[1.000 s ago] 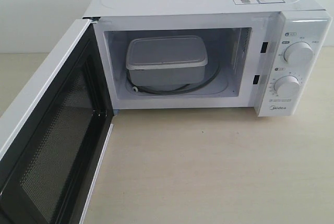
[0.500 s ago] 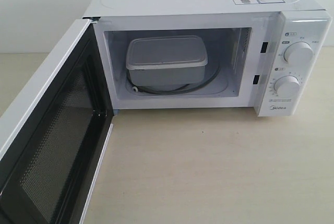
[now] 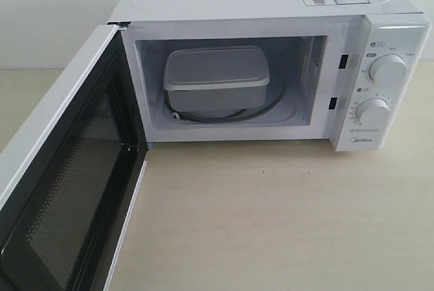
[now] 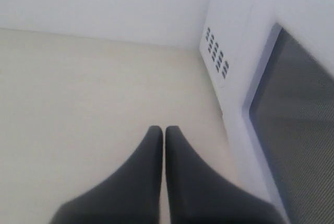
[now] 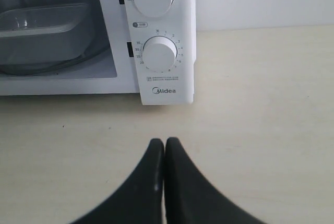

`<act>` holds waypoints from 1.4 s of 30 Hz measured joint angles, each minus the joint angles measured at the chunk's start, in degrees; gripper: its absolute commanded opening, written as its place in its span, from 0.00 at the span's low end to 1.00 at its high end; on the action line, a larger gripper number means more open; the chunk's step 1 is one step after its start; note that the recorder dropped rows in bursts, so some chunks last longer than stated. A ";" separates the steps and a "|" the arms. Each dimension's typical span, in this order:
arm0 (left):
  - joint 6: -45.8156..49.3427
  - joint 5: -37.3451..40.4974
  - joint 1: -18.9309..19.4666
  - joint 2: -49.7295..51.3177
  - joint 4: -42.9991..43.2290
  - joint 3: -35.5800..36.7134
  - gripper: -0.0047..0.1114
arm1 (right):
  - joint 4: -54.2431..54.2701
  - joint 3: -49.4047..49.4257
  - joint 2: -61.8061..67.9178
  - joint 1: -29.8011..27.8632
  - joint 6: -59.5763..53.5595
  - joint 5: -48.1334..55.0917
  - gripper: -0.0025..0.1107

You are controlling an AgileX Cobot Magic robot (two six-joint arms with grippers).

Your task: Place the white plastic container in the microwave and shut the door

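Observation:
The white plastic container (image 3: 215,79) sits lidded inside the microwave (image 3: 258,6), left of the cavity's middle, on the glass turntable. The door (image 3: 64,176) stands swung wide open on the left, its dark mesh window facing inward. Neither gripper shows in the exterior view. In the left wrist view my left gripper (image 4: 164,130) is shut and empty above the table, beside the outer face of the door (image 4: 297,130). My right gripper (image 5: 165,142) is shut and empty over the table in front of the microwave's dial panel (image 5: 159,54); the container (image 5: 44,28) is visible inside.
Light wooden tabletop (image 3: 271,216) stretches in front of the microwave. A pale wall (image 3: 47,6) rises behind. The open door takes up the left front area. Vent slots (image 4: 216,51) mark the microwave's left side.

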 measured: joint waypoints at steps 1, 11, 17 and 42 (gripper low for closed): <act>0.00 0.12 0.00 0.00 -0.52 -1.16 0.07 | 0.00 0.00 0.00 0.00 0.00 0.00 0.02; -0.13 7.93 0.00 -0.12 -12.26 -23.29 0.07 | 0.00 0.00 0.00 0.00 0.00 0.00 0.02; 0.44 14.80 0.00 -0.17 -15.74 -27.46 0.07 | 0.00 0.00 0.00 0.00 0.00 0.00 0.02; 32.52 42.73 -1.90 47.83 -20.91 -44.09 0.07 | 0.00 0.00 0.00 0.00 0.14 0.00 0.02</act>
